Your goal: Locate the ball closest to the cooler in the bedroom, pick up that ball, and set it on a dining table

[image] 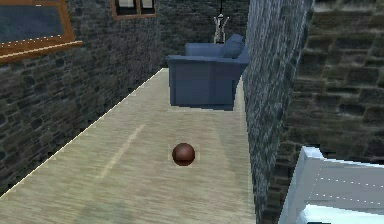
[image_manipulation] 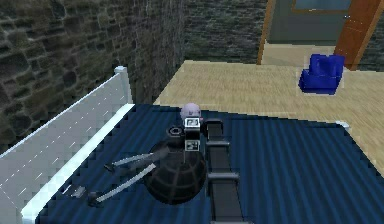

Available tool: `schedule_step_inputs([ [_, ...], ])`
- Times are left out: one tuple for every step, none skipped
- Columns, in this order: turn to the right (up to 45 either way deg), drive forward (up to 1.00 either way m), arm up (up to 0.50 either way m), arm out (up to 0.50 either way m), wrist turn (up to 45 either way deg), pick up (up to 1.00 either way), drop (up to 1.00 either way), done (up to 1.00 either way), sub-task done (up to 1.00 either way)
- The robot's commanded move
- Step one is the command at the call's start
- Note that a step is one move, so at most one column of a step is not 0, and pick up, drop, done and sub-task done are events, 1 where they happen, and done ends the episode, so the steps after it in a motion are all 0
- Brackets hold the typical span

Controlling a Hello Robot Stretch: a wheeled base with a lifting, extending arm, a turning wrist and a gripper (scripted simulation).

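Between dark stone-block walls (image: 60, 100), facing along pale plank flooring (image: 120, 150) toward a glossy reddish-brown ball (image: 183, 153) lying alone on the boards, well short of a blue upholstered armchair (image: 207, 75). Reaching to the side across a dark blue bed cover (image_manipulation: 290, 170) edged by a white slatted bed rail (image_manipulation: 70, 130), with the dark two-finger gripper (image_manipulation: 108, 178) showing against that cover. Seeing that the jaws are standing open, and that nothing is being held. Noting a small pale lilac rounded thing (image_manipulation: 188, 110) sitting just behind the arm's white marker squares, too small for naming, and a bright blue boxy container (image_manipulation: 322, 72), probably the cooler, resting on the floor near a wooden door frame (image_manipulation: 352, 35). Judging the job as only beginning: weighing which ball lies nearest that container, with pickup not yet done and the carrying to a dining table and setting down all remaining.
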Motion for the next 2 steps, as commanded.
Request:
schedule_step_inputs([
  [0.0, 0.0, 0.0, 0.0, 45.0, 0.0, 0.0, 0.0, 0.0],
  [0.0, 0.0, 0.0, 0.0, 21.0, 0.0, 0.0, 0.0, 0.0],
])
